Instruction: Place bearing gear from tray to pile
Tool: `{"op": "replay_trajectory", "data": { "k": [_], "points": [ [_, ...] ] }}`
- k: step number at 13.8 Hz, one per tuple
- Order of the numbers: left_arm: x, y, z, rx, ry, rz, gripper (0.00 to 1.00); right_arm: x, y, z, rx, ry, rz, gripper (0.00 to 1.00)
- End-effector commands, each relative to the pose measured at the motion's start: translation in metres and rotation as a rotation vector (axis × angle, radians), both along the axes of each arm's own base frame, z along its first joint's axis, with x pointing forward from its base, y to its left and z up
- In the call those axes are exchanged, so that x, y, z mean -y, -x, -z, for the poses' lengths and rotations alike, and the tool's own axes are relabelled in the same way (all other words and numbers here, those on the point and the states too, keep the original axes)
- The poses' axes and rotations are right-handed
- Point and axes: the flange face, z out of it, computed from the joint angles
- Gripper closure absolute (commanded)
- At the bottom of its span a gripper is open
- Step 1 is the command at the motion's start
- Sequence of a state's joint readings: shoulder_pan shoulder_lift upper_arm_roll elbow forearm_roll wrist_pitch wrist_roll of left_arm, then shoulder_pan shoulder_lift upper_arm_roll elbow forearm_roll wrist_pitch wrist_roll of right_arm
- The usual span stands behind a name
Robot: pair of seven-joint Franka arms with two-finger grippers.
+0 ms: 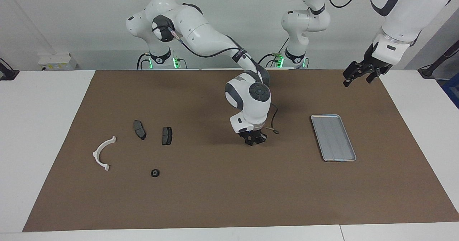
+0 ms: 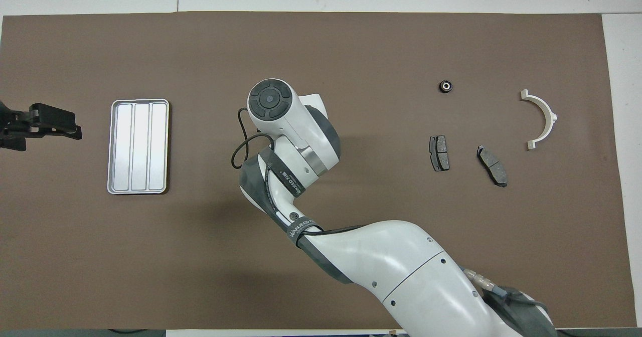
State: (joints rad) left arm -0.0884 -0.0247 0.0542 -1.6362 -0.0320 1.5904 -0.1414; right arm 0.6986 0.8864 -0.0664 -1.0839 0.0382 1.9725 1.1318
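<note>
The silver tray point(image 1: 333, 137) point(image 2: 139, 146) lies bare toward the left arm's end of the mat. A small black bearing gear point(image 1: 155, 173) point(image 2: 445, 86) rests on the mat in the pile, with a white arc bracket point(image 1: 96, 154) point(image 2: 549, 114) and two dark pads point(image 1: 140, 130) point(image 1: 166, 136) nearer the robots. My right gripper point(image 1: 253, 141) points down at mid-mat, shut, fingertips close to the mat; I cannot make out anything between them. The overhead view hides it under its wrist. My left gripper point(image 1: 360, 74) point(image 2: 50, 126) hangs open and empty over the mat's edge beside the tray.
A brown mat point(image 1: 215, 198) covers the table, with white table point(image 1: 36, 126) showing at both ends. The right arm's forearm point(image 2: 391, 257) crosses over the mat from the robots' end. A thin cable loop point(image 1: 274, 130) hangs at its wrist.
</note>
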Motion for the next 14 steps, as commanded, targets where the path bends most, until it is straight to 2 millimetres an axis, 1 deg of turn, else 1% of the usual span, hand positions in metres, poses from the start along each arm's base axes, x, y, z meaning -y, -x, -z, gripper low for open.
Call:
{"op": "replay_trajectory", "data": {
  "k": [1,2,3,4,5,6,7,9,11,12,13,14],
  "points": [
    [0.000,0.005,-0.006,-0.006,-0.010,0.016,0.00,0.000,0.002,0.012,-0.009,0.024,0.009,1.00],
    [0.000,0.004,-0.005,-0.003,-0.008,0.014,0.00,0.003,0.002,0.013,-0.022,0.035,0.002,1.00],
    [0.000,0.004,-0.006,0.000,-0.008,0.010,0.00,0.013,-0.004,0.010,-0.035,0.040,-0.011,1.00],
    [-0.001,0.004,-0.006,0.002,-0.008,0.008,0.00,0.031,-0.017,-0.003,-0.041,0.038,-0.025,1.00],
    [0.000,0.005,-0.007,0.003,-0.008,0.008,0.00,0.065,-0.042,-0.026,-0.052,0.025,-0.033,1.00],
    [-0.001,0.005,-0.006,-0.002,-0.008,0.005,0.00,0.094,-0.058,-0.043,-0.059,0.021,-0.089,1.00],
    [-0.002,0.005,-0.005,-0.003,-0.007,0.002,0.00,0.131,-0.075,-0.053,-0.067,0.019,-0.142,1.00],
    [-0.002,0.006,-0.005,-0.003,-0.008,0.002,0.00,0.196,-0.102,-0.061,-0.072,0.008,-0.209,1.00],
    [-0.001,0.006,-0.005,-0.003,-0.007,0.005,0.00,0.282,-0.130,-0.064,-0.069,0.000,-0.324,1.00],
    [-0.001,0.006,-0.005,-0.003,-0.008,0.005,0.00,0.318,-0.138,-0.062,-0.073,0.003,-0.389,1.00],
    [-0.002,0.006,-0.005,-0.003,-0.008,0.004,0.00,0.350,-0.143,-0.063,-0.075,0.003,-0.425,1.00],
    [-0.002,0.006,-0.005,-0.003,-0.008,0.004,0.00,0.372,-0.145,-0.061,-0.087,0.001,-0.445,1.00]
  ]
}}
